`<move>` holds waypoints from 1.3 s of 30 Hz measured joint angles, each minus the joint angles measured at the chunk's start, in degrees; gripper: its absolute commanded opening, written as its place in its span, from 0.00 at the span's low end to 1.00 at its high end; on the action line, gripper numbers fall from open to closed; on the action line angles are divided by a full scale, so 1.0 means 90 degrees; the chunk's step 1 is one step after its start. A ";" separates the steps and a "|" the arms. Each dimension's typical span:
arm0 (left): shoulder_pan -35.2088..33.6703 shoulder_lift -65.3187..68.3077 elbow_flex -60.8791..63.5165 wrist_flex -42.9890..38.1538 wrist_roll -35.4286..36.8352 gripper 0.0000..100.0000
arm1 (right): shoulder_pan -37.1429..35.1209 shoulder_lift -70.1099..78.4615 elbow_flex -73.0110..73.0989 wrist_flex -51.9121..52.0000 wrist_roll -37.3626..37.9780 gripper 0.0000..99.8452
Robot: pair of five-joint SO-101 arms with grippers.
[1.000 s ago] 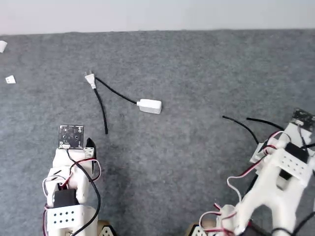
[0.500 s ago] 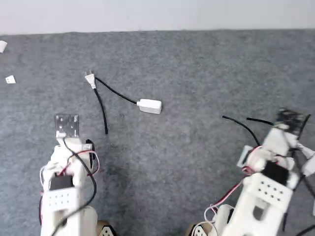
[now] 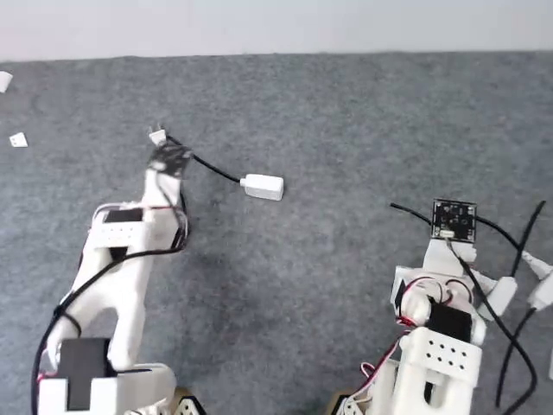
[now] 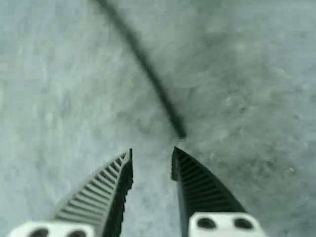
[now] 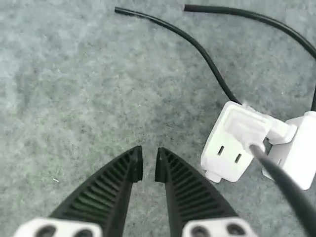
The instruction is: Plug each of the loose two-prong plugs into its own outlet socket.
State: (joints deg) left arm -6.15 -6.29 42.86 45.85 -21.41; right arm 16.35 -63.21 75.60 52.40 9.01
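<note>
A white two-prong plug (image 3: 157,136) lies at the far left, beside the end of a black cable (image 3: 212,168) from a white outlet socket (image 3: 262,186). One arm stretches out to just short of that plug. My left gripper (image 4: 150,159) stands open above the grey mat, a black cable end (image 4: 178,132) just beyond its tips. My right gripper (image 5: 147,162) hovers over the mat with only a narrow gap between its fingers and nothing in it. Beside it lies a white outlet socket (image 5: 236,145) with two slots, touching another white piece (image 5: 298,150). These white pieces (image 3: 504,291) lie near the right edge.
Loose black cables (image 3: 416,217) curl across the mat near the right arm, with their ends (image 5: 118,10) beyond my right gripper. Small white scraps (image 3: 18,139) sit at the far left edge. The mat's middle is bare grey carpet (image 3: 328,173).
The left arm has swung forward from near the front edge up to the plug. The right arm has moved left, away from the right edge, uncovering the white pieces there.
</note>
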 measured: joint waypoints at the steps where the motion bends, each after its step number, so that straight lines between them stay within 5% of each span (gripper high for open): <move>1: 0.0078 0.0049 -0.0137 0.0010 -0.0215 0.17 | 0.0000 0.0000 0.0029 -0.0098 0.0000 0.06; 9: 0.0264 0.0713 -0.1524 0.0039 -0.1182 0.18 | 0.0000 -0.0020 0.0176 -0.0391 0.0254 0.06; 16: 0.0264 0.2208 -0.3136 0.0567 -0.2188 0.35 | -0.0244 -0.0029 0.0410 -0.0733 0.0420 0.06; 24: 0.0264 0.3155 -0.4171 0.0498 -0.3370 0.35 | -0.0508 -0.0039 0.0469 -0.0899 0.0537 0.06; 39: 0.0928 0.3829 -0.4669 -0.0088 -0.3556 0.35 | -0.0772 -0.0039 0.0654 -0.1201 0.0742 0.06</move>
State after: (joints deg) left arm 2.20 28.18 0.84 45.05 -53.41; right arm 9.41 -63.56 81.49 41.58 15.69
